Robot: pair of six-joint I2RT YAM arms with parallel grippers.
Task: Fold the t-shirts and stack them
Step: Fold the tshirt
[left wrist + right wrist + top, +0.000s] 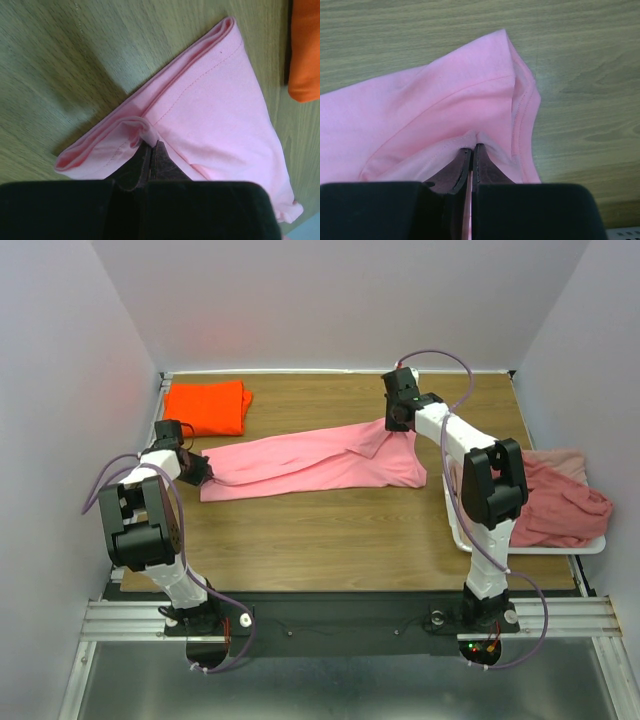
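Honestly, looks mid-fold. Got the light pink t-shirt (320,462) stretched long across the centre of the tabletop (330,540), with left fingers (135,172) clamped tight on its doubled corner at left centre and right fingers (452,175) pinched shut on a stitched fold at the other end, upper centre. Best to lift both ends level, keep it taut, then lay over evenly for matching edges. Soft, floppy knit, creases easily. Also spotted: folded orange t-shirt (207,407) upper left, rumpled dusty rose t-shirts (560,505) in the white tray (592,545) at right.
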